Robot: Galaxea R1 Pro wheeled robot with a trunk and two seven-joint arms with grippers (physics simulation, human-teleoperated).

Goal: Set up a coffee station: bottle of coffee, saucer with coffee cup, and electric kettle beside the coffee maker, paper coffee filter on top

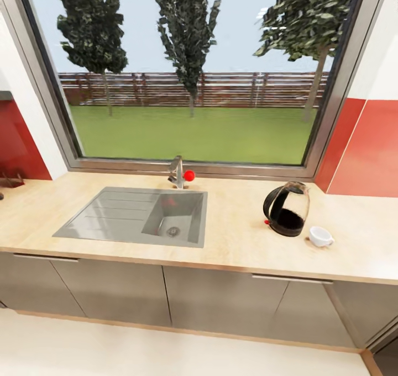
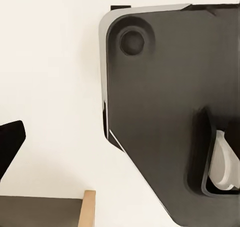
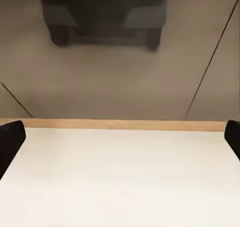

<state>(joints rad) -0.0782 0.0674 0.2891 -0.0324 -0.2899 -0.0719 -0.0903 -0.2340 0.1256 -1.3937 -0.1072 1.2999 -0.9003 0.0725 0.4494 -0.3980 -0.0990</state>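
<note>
The kettle (image 1: 286,208) stands on the countertop (image 1: 237,238) right of the sink (image 1: 135,216), the cup (image 1: 320,236) just beside it — likely parked for grouping. Right gripper (image 3: 120,137) spread wide, empty; left gripper's state I cannot tell.

A long wooden countertop (image 1: 237,243) runs beneath a wide window (image 1: 193,72). A steel sink (image 1: 138,216) is sunk into its left-centre, with a faucet (image 1: 177,171) standing upright at the sink's back edge, close to the window sill. To the right, an electric kettle (image 1: 286,208) stands upright, with a white coffee cup (image 1: 320,236) just beside it, nearer the counter's front. Bare counter lies between sink and kettle, and more stretches right of the cup toward the red wall (image 1: 367,149).
</note>
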